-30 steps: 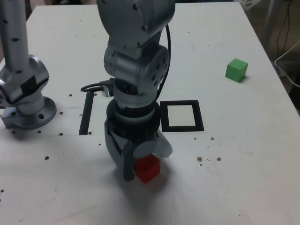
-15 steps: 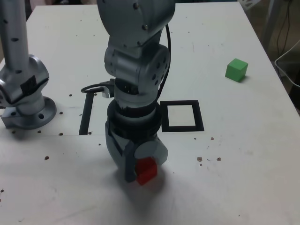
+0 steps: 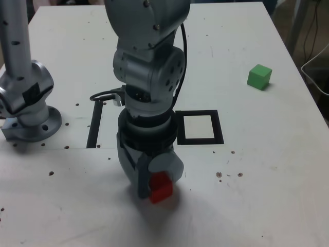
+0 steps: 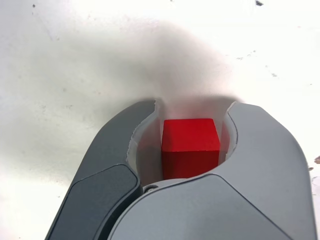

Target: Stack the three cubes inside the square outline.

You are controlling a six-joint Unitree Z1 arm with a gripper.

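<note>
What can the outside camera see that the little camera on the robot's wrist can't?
Only the exterior view shows the green cube far off toward its right, the square outline with nothing inside it, the black strip, and a second arm's base on its left.

Only the wrist view shows, close up, how the curved jaws wrap the cube on both sides.

Both show the red cube in the shut end effector, low over the white table. No yellow cube appears in either.

silver-grey jointed arm (image 3: 149, 62), black cable (image 3: 183, 46), dark grey end effector (image 3: 151, 188)
</note>
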